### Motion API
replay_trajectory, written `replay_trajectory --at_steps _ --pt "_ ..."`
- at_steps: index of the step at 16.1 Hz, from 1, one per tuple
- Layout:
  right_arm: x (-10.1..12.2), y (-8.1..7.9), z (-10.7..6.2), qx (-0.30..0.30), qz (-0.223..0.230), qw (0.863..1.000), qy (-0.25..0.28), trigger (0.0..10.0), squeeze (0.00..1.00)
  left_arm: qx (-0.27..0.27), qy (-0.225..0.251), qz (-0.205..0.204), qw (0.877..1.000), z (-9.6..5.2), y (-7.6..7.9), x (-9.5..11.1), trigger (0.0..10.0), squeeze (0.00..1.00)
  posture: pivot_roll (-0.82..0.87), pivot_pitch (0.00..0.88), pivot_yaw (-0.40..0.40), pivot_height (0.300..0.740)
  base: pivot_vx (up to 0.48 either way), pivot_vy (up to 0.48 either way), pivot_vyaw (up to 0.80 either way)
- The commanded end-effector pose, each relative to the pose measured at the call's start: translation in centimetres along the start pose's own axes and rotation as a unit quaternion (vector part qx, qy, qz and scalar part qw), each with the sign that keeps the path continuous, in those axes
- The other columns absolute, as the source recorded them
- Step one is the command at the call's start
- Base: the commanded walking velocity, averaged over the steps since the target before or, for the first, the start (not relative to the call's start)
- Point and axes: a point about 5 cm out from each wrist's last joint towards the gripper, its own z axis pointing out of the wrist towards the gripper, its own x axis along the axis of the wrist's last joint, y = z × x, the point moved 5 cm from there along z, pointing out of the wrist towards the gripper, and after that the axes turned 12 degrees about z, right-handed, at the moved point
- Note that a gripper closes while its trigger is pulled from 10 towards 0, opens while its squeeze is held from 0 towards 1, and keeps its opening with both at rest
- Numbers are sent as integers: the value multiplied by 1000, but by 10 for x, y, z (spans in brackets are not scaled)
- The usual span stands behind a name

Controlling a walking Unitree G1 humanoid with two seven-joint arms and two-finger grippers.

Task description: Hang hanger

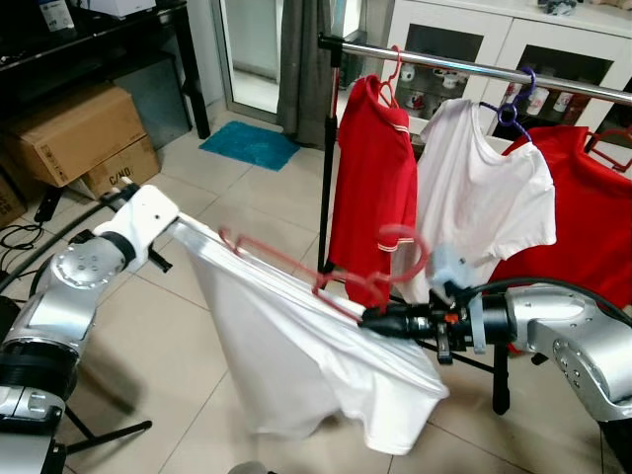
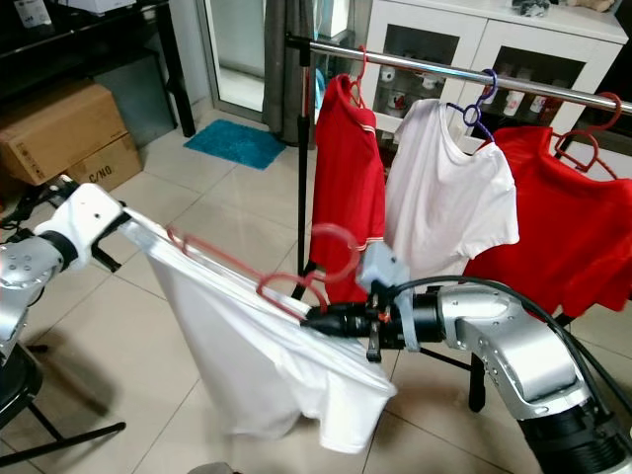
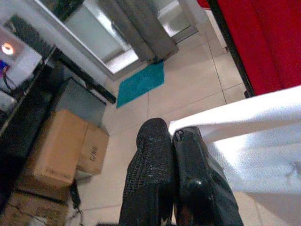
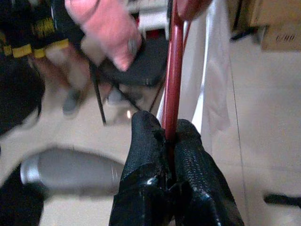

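Observation:
A red hanger (image 1: 286, 265) carries a white shirt (image 1: 296, 365) that hangs slanted between my two arms, low in front of the clothes rail (image 1: 474, 67). My right gripper (image 4: 168, 136) is shut on the hanger's red wire just below the hook (image 1: 405, 247). My left gripper (image 3: 171, 134) is shut on the shirt's white edge at the far left shoulder. On the rail hang a red shirt (image 1: 370, 188), a white shirt (image 1: 484, 197) and another red shirt (image 1: 583, 217).
The rail's black post (image 1: 326, 148) stands just behind the held hanger. Cardboard boxes (image 1: 79, 133) and a teal mat (image 1: 252, 145) lie on the tiled floor to the left. A white cabinet (image 1: 474, 30) stands behind the rail. A person's legs and feet appear in the right wrist view.

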Motion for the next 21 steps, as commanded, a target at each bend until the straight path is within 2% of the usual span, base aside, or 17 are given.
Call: replay_trajectory --at_steps 1,2,4,6,8,10,11,12,13,14,15,16,17,18,19,20,21 --pt "0 5 -11 -14 19 1000 11 0 0 56 -39 -32 997 -8 -27 -19 0 0 56 0 21 740 0 0 0" --pt "3 7 -11 -20 23 999 25 0 0 52 -35 -43 997 -7 -24 -19 0 0 56 0 21 740 0 0 0" --pt "10 17 -5 -59 34 995 69 0 0 6 10 -92 996 -1 1 -2 0 0 58 0 18 740 0 0 0" --pt "23 33 1 -120 38 984 125 0 0 -68 56 -125 988 1 35 21 0 0 59 0 17 740 0 0 0" --pt "47 60 5 -218 60 947 229 0 0 -172 112 -167 964 -6 86 58 0 0 66 0 14 740 0 0 0" --pt "59 77 -1 -288 77 909 293 0 0 -272 166 -179 931 -25 122 91 0 0 68 0 14 740 0 0 0" --pt "65 87 -9 -328 94 879 333 0 0 -317 180 -169 916 -37 136 101 0 0 69 0 14 740 0 0 0" --pt "72 99 -26 -365 127 833 396 0 0 -350 194 -157 903 -48 147 108 0 0 71 0 13 740 0 0 0" --pt "71 104 -32 -385 137 815 410 0 0 -340 191 -165 906 -48 145 108 0 0 75 0 10 740 0 0 0" --pt "69 106 -35 -396 138 811 409 0 0 -330 187 -170 910 -47 143 107 0 0 75 0 10 740 0 0 0" --pt "59 110 -35 -428 127 812 375 118 0 -279 173 -183 927 -40 133 102 0 0 75 0 7 740 0 0 0" --pt "49 111 -34 -453 124 811 348 2118 0 -238 160 -201 936 -38 124 97 0 0 80 0 -1 740 0 0 0" --pt "31 107 -20 -458 143 825 298 10000 0 -138 133 -237 952 -34 100 86 10000 0 82 0 -22 740 0 0 0" --pt "25 101 -16 -453 153 827 296 10000 0 -79 117 -272 952 -34 87 79 10000 0 85 0 -38 740 0 0 0" --pt "17 90 -16 -455 153 826 296 10000 0 -17 92 -326 941 -37 81 70 10000 0 95 0 -58 740 0 0 -800" --pt "18 86 -24 -474 146 807 321 10000 0 6 89 -367 926 -43 86 70 10000 0 96 0 -58 740 0 0 -800" --pt "26 83 -26 -457 166 800 350 10000 0 24 92 -384 918 -45 87 71 10000 0 95 0 -59 740 0 0 -800"
